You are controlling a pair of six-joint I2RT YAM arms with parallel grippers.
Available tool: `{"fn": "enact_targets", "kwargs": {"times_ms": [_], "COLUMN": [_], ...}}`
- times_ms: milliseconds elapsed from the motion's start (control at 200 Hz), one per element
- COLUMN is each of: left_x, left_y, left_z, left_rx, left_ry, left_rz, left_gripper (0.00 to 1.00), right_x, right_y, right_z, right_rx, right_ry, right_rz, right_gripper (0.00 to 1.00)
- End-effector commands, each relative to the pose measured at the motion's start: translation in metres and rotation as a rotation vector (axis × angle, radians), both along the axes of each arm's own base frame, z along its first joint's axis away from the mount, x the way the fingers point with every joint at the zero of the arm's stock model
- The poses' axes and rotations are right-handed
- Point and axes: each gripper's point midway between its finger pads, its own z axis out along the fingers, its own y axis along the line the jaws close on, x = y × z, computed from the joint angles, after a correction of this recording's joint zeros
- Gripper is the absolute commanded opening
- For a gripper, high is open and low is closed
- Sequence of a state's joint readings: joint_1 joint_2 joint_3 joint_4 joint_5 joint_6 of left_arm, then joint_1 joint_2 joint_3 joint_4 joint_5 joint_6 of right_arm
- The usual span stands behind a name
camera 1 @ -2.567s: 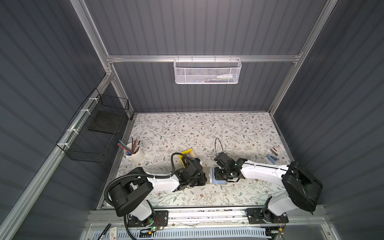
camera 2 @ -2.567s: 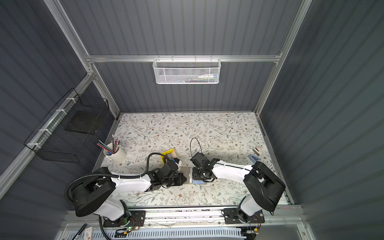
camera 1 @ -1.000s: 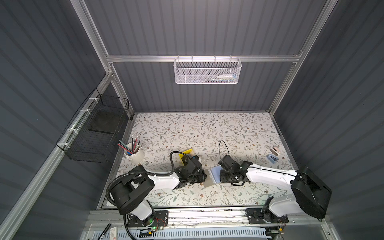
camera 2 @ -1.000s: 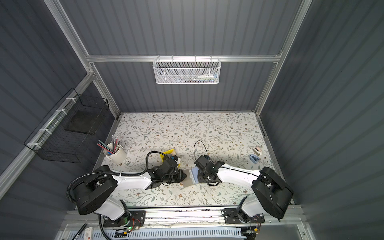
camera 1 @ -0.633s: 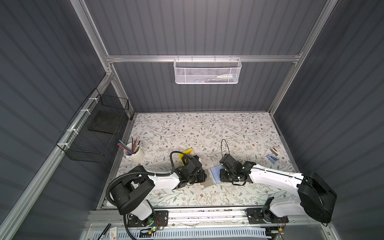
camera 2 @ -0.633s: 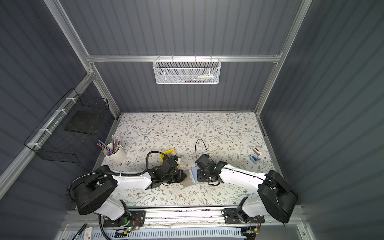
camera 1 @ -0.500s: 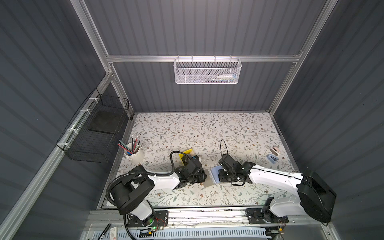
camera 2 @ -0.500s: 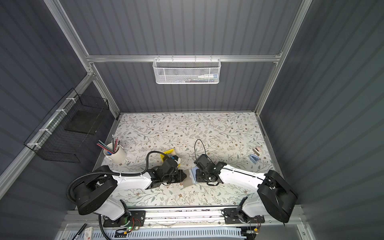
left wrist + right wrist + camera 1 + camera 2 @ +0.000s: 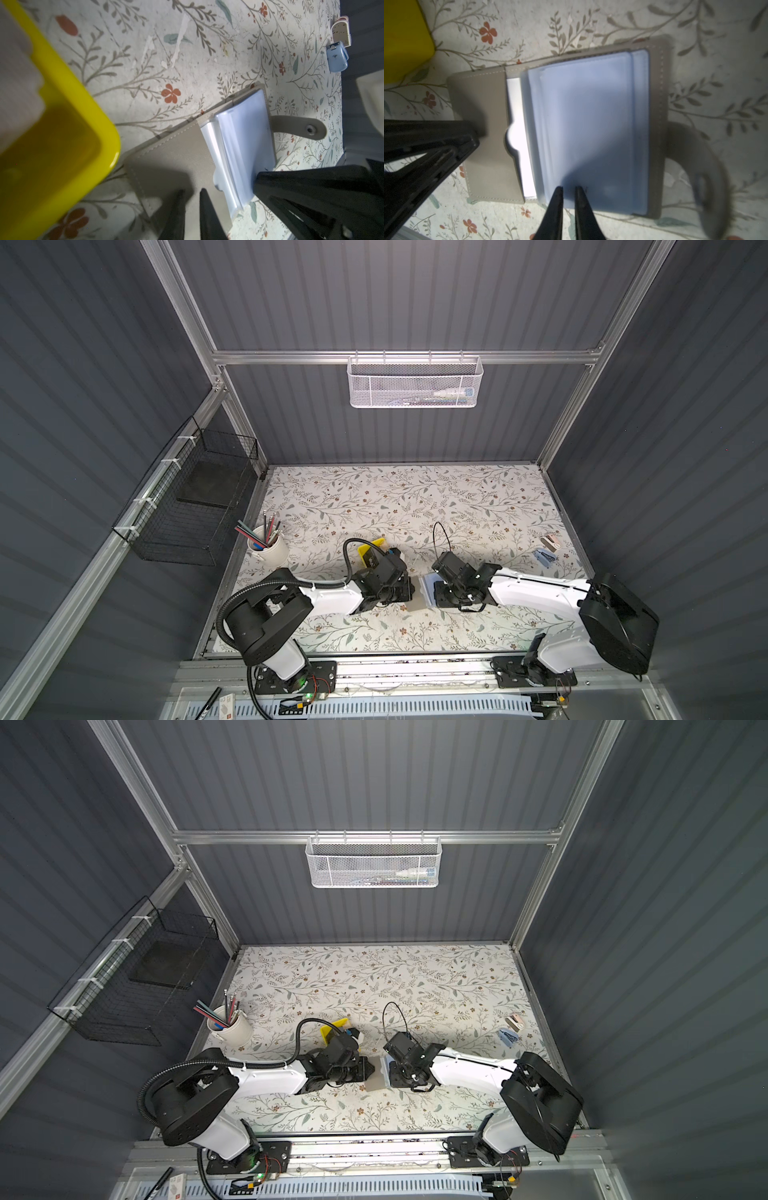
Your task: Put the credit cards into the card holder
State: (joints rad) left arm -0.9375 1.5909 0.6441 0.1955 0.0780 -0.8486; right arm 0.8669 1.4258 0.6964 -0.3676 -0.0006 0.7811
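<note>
**Pin the flap, then fetch a card**

The left gripper [image 9: 192, 192] is almost closed and empty, with its tips set down on the grey left flap of the card holder [image 9: 170, 149]. The right gripper [image 9: 569, 188] is just as narrow and empty, and rests on the blue sleeves [image 9: 587, 124]. The holder lies open at the near middle, between both arms. The credit cards [image 9: 369, 561] appear to be the dark shape in the yellow tray [image 9: 72, 99], just far-left. One tip should pin the flap while the other arm fetches a card, so the sleeves do not fold shut.
</note>
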Motion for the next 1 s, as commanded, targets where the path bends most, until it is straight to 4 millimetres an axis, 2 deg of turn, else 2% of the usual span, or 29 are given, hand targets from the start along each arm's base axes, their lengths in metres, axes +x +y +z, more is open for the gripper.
{"fn": "enact_targets", "kwargs": {"times_ms": [0,160,310,560,740,876,996], "left_x": [0.000,0.000,-0.003,-0.016,-0.026,-0.031,-0.031], "left_y": [-0.001,-0.001,-0.003,-0.006,-0.002,0.008,0.013], "left_z": [-0.003,-0.002,0.007,0.020,0.013,-0.009,-0.017], "left_rx": [0.036,0.028,0.005,-0.064,-0.071,-0.016,-0.001], "left_ry": [-0.007,-0.009,-0.005,0.029,0.061,0.109,0.116], "left_rz": [-0.020,-0.021,-0.031,-0.069,-0.068,-0.040,-0.020], "left_gripper": [0.16,0.16,0.17,0.19,0.19,0.18,0.18], "right_x": [0.006,0.016,0.024,0.022,0.020,0.024,0.028], "right_y": [0.000,0.005,0.009,0.005,0.005,0.012,0.014], "right_z": [0.016,0.023,0.020,0.000,-0.005,0.009,0.021], "right_rx": [0.003,0.008,-0.018,-0.082,-0.082,-0.034,-0.005], "right_ry": [-0.037,-0.049,-0.029,0.033,0.047,0.009,-0.028], "right_rz": [-0.011,-0.019,-0.031,-0.046,-0.051,-0.033,-0.034], "right_gripper": [0.16,0.16,0.16,0.15,0.15,0.15,0.16]}}
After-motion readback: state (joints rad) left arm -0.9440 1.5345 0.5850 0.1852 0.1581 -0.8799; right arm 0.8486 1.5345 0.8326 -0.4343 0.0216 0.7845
